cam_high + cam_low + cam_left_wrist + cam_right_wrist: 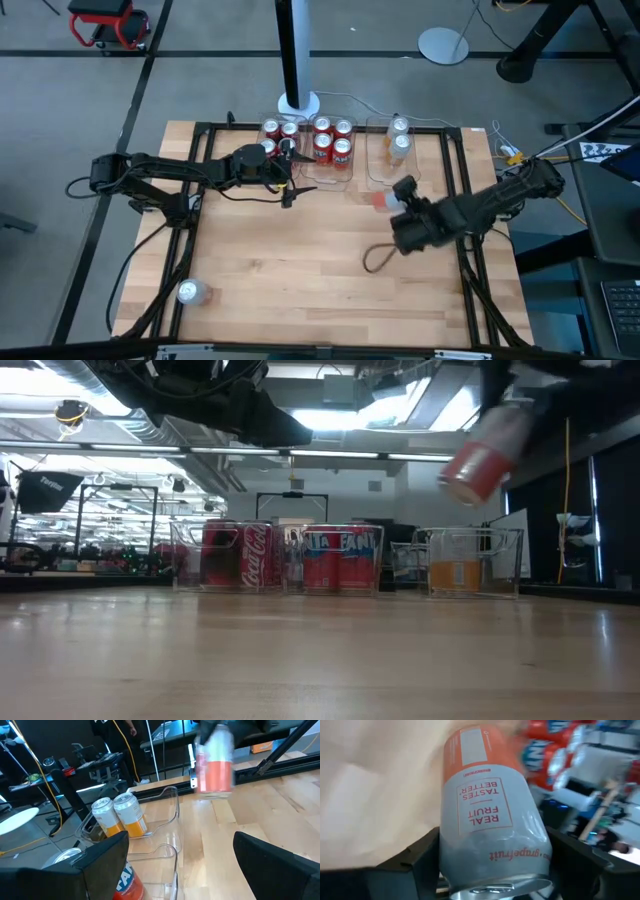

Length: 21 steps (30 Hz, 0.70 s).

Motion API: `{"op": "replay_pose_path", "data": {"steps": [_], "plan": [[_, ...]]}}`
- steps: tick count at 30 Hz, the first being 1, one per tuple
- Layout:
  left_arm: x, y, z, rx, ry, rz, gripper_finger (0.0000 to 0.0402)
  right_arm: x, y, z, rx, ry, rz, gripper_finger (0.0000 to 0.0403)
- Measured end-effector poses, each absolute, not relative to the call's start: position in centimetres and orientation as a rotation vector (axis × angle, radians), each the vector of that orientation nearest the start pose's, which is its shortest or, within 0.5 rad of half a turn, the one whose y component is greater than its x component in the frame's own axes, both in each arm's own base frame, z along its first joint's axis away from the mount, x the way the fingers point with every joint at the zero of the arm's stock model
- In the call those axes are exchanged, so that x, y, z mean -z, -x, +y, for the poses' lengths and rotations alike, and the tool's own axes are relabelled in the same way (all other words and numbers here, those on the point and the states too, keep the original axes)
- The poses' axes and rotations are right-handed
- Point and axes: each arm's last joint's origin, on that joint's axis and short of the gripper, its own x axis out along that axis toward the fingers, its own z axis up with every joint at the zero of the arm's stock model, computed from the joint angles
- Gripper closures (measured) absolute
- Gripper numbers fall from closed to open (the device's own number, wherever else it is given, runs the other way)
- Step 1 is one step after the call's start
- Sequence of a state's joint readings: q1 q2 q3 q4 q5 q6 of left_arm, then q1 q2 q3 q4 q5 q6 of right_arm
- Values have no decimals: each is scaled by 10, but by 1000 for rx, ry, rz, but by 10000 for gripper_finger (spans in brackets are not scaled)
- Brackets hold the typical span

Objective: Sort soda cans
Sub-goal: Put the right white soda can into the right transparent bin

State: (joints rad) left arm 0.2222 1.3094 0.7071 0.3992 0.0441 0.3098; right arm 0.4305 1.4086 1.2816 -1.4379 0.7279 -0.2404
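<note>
1. Wooden planks make up the tabletop [300, 270], on which three clear bins are lined up along the far edge.
2. Both arms are seen from above: the left gripper [285, 175] hovers by the left bin [278, 135] with its fingers spread apart and nothing between them; the right gripper [400, 200] is held above the tabletop near the right bin [385, 170].
3. Sorting is judged well advanced. Red cola cans [240, 555] are stood in the left bin, red-and-blue cans [332, 140] in the middle bin [330, 178], and two pale orange cans [120, 815] in the right bin.
4. One pale grapefruit can [490, 820] is clamped between the right gripper's fingers, tilted and lifted clear of the tabletop, a short way in front of the right bin; it is judged to belong with the orange pair.
5. One silver-topped can [190, 292] is left standing alone near the front left corner, well apart from the bins, and has not yet been sorted.
</note>
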Motion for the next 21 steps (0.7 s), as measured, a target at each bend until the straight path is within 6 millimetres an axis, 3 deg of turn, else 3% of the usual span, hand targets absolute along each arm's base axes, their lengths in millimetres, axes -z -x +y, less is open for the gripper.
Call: {"op": "replay_pose_path", "data": {"steps": [13, 21], "plan": [[-250, -276, 61, -144, -288, 228, 54, -310, -264, -11, 125, 1403, 1439, 114], [-250, -276, 61, -144, -289, 228, 54, -297, -284, -72, 36, 1556, 1640, 111]]}}
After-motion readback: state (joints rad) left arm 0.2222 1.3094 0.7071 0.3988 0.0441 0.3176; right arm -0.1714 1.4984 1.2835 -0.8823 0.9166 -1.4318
